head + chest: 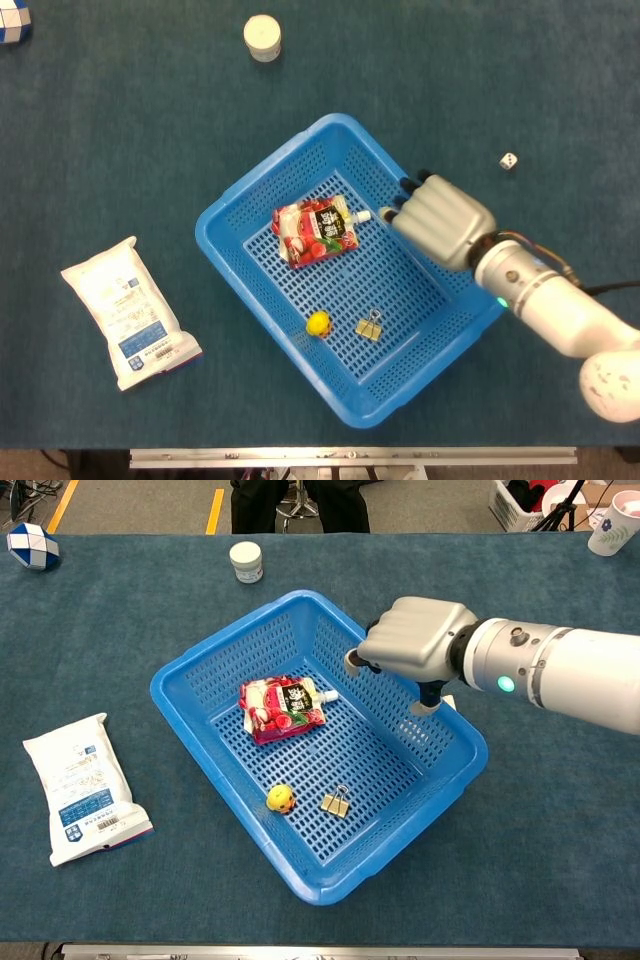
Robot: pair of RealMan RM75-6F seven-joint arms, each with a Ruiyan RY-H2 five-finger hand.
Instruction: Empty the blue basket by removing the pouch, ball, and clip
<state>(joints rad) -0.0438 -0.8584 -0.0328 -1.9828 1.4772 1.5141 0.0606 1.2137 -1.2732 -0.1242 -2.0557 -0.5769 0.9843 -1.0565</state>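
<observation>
The blue basket [325,120] [300,597] sits mid-table with three things in it. A red and white pouch [318,232] [283,708] lies flat in its far part. Nearer the front are a small yellow ball [318,322] [279,798] and a gold binder clip [369,326] [335,802] side by side. My right hand [440,220] [415,640] hovers over the basket's right rim, fingers and thumb inside the wall, holding nothing. It is to the right of the pouch, apart from it. My left hand is in neither view.
A white packet [128,312] [82,785] lies on the table to the basket's left. A white jar [262,37] [246,560] stands behind it. A die [509,160] rests far right, and a blue-white puzzle ball [30,546] at the far left corner.
</observation>
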